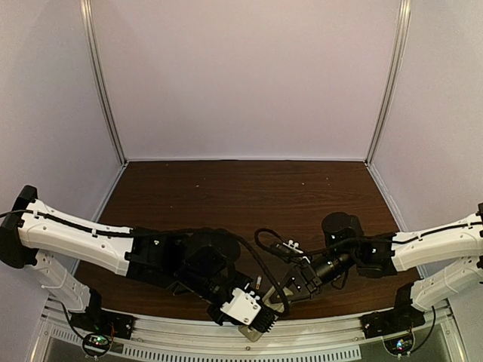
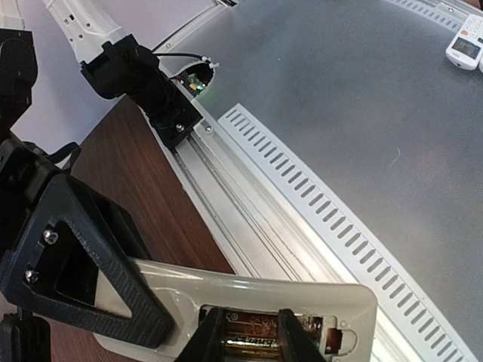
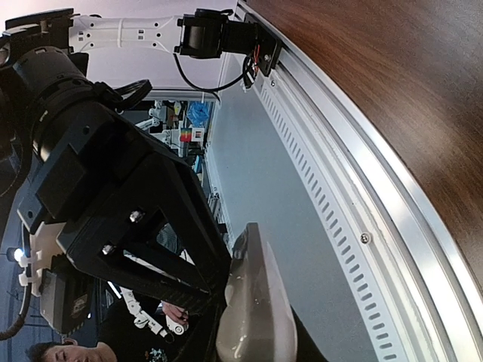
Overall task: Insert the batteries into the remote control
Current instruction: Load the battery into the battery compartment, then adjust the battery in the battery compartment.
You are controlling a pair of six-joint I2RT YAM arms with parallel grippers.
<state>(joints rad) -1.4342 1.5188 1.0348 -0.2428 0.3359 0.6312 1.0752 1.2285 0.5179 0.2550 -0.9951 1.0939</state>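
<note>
The white remote control (image 2: pixel 249 290) lies back side up over the table's front rail, its battery compartment open. My left gripper (image 2: pixel 253 341) is opening around a gold battery (image 2: pixel 253 350) inside that compartment. A coppery surface sits beside it; I cannot tell whether that is the second battery. My right gripper (image 3: pixel 253 343) is shut on the remote (image 3: pixel 256 302), which shows edge-on there. One right finger (image 2: pixel 83 264) clamps the remote's other end. In the top view the grippers meet at the front edge, and the remote's end (image 1: pixel 253 334) pokes out below the left wrist.
The slotted metal rail (image 2: pixel 317 204) runs along the table's front edge, with a grey surface below it. Another white remote (image 2: pixel 466 45) lies far off on that lower surface. The left arm's base (image 2: pixel 143 83) is bolted at the rail. Brown tabletop (image 1: pixel 241 196) extends behind the arms.
</note>
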